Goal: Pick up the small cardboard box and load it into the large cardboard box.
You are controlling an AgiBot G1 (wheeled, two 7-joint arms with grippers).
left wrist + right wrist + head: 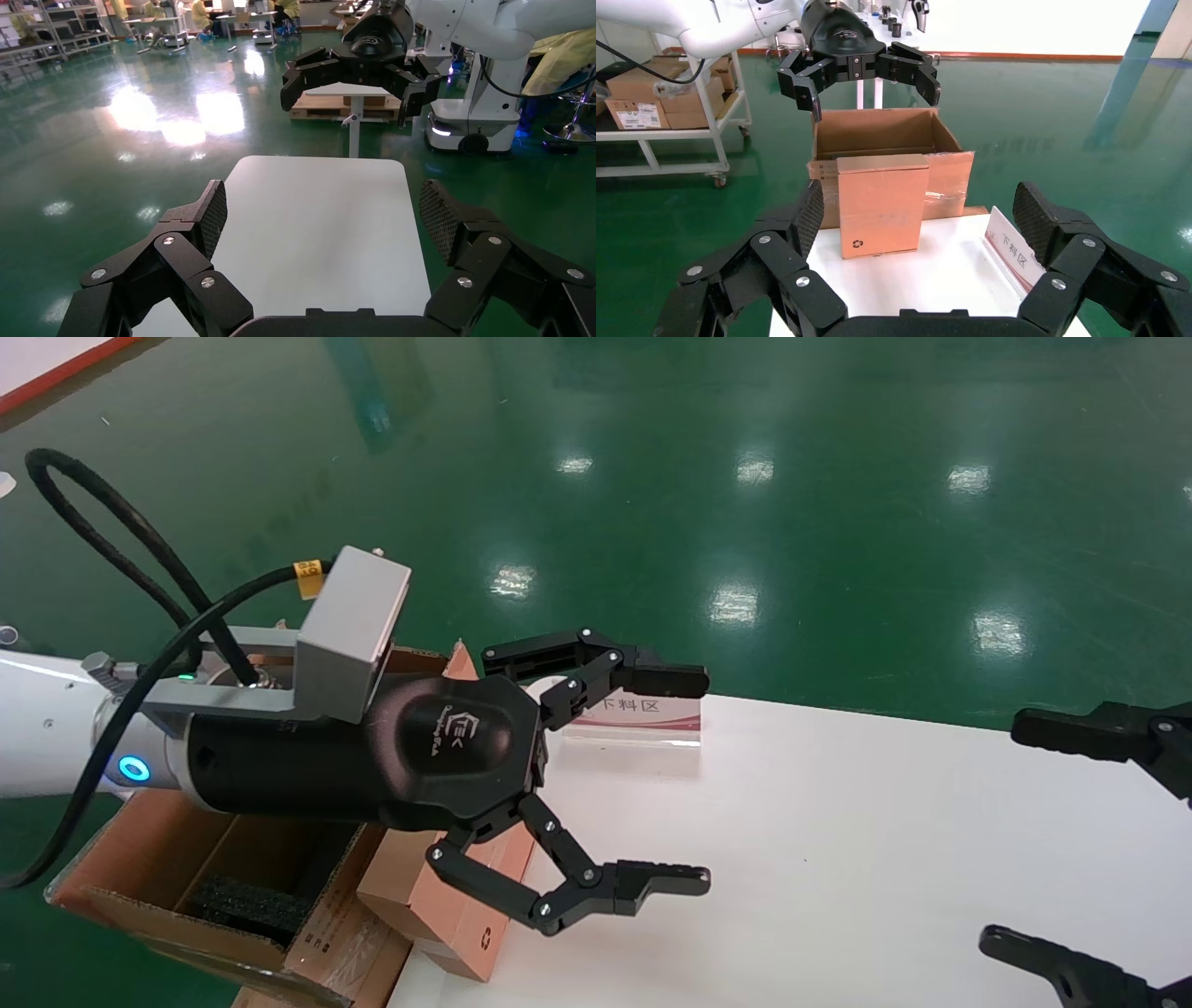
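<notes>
A white table (838,859) stood on a shiny green floor (745,477). The small cardboard box (882,205), plain brown, stood upright at the table's nine o'clock edge, touching the large cardboard box (877,133). The left gripper (615,784) and the right gripper (1099,845) hung with jaws apart, holding nothing.

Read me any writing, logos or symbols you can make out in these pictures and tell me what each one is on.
"下料区": dark characters on the white sign card standing on the table.
Recycling mark, a symbol only: low on the small cardboard box.
Embossed logo on the left end effector housing: partly legible, reads roughly "TEK".
Yellow tag on its cable: unreadable.
Print on the large cardboard box: too small.
</notes>
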